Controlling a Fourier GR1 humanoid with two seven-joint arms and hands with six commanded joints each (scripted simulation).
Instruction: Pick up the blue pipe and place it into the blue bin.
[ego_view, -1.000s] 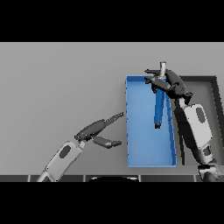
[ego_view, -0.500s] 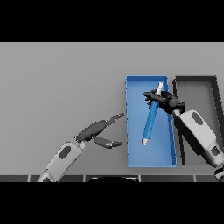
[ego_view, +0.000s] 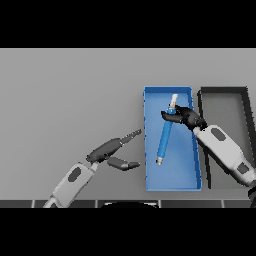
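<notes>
Right robot hand (ego_view: 184, 117) gripping blue pipe (ego_view: 165, 135) inside blue bin (ego_view: 172, 183); left robot hand (ego_view: 116, 152) open, left of rim.

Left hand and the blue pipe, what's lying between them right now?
In the head view, only bare grey table and the blue bin's left wall lie between the open left hand and the blue pipe, which the right hand holds.

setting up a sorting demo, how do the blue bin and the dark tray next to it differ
The blue bin is bright blue; the dark tray is black-walled with a grey floor. The bin holds the blue pipe, gripped by the right hand; no contents show in the tray. Both are rectangular, side by side on the table.
</notes>
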